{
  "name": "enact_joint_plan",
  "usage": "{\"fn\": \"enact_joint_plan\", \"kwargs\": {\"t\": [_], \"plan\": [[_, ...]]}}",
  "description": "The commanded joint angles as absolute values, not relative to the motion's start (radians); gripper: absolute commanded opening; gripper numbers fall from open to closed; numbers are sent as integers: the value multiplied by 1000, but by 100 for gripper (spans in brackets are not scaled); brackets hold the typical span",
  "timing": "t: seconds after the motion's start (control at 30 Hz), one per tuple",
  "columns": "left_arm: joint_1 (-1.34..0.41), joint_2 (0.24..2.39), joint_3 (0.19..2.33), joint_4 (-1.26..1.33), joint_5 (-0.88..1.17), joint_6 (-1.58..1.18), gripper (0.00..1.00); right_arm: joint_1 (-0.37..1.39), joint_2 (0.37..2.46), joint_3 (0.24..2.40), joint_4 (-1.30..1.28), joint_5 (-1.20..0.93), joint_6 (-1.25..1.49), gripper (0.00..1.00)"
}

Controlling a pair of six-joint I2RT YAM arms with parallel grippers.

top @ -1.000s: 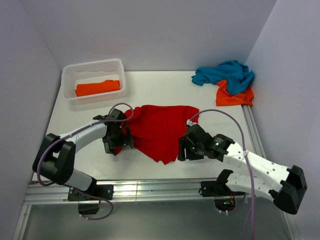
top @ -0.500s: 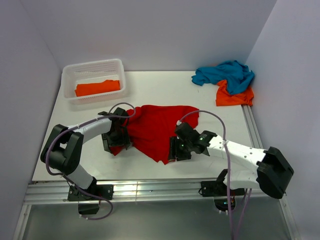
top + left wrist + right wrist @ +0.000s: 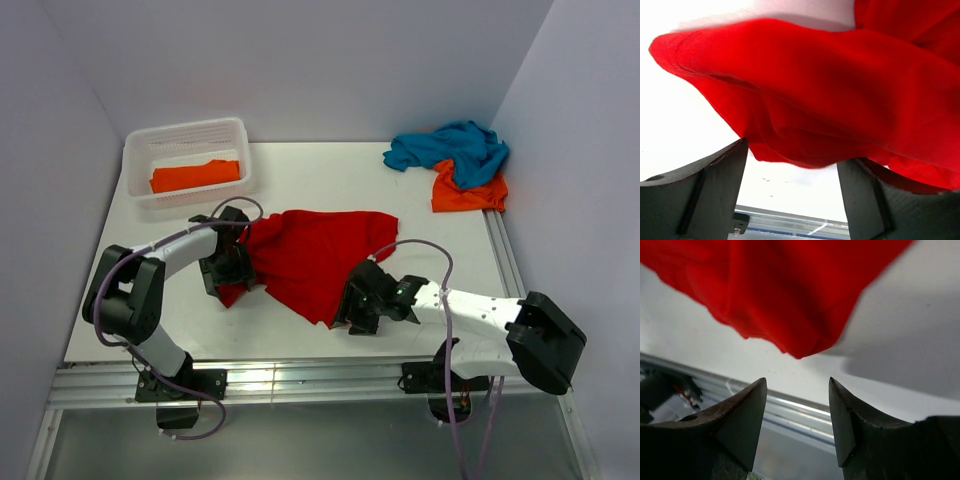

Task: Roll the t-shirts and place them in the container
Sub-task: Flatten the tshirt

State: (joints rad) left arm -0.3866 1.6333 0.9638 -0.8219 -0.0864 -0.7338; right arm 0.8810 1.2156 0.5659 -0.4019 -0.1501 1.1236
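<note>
A bright red t-shirt point(image 3: 315, 258) lies spread and rumpled in the middle of the table, its lowest corner pointing to the near edge. My left gripper point(image 3: 233, 270) sits at the shirt's left edge, open. In the left wrist view the red t-shirt point(image 3: 830, 90) bulges just over the left gripper point(image 3: 791, 152), unclamped. My right gripper point(image 3: 352, 306) stands open by the shirt's near corner. In the right wrist view that corner of the red t-shirt point(image 3: 790, 300) hangs just ahead of the right gripper point(image 3: 796, 381). A teal t-shirt point(image 3: 452, 146) and an orange t-shirt point(image 3: 470, 193) lie heaped at the back right.
A white lattice basket point(image 3: 140, 150) stands at the back left with a folded orange t-shirt point(image 3: 195, 176) inside. The metal rail of the table's near edge point(image 3: 300, 378) runs on the near side of both grippers. The right wall is near the heaped shirts.
My right gripper has slid left and nearer, up to the red shirt's near corner. The left gripper has shifted slightly at the shirt's left edge and its jaws have narrowed somewhat.
</note>
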Motion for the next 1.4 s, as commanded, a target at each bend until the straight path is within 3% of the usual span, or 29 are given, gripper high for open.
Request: {"fn": "enact_joint_plan", "kwargs": {"t": [0.0,0.17,0.47,0.93,1.2,1.37], "plan": [[-387,1585,1000,-854,-51,-732,78,938,1203,548,-336,-30,1333,60],[-387,1554,1012,-880,-20,-736,80,1026,1262,540,-273,74,1460,58],[-385,1536,1025,-903,-8,-745,80,1061,1367,514,-199,172,1537,45],[-387,1509,1083,-953,15,-750,82,1062,1307,520,-365,259,1580,48],[-387,1506,1075,-945,21,-755,82,1062,1226,468,-368,245,1568,49],[-387,1500,1065,-945,20,-753,82,1062,1278,489,-331,253,1557,49]]}}
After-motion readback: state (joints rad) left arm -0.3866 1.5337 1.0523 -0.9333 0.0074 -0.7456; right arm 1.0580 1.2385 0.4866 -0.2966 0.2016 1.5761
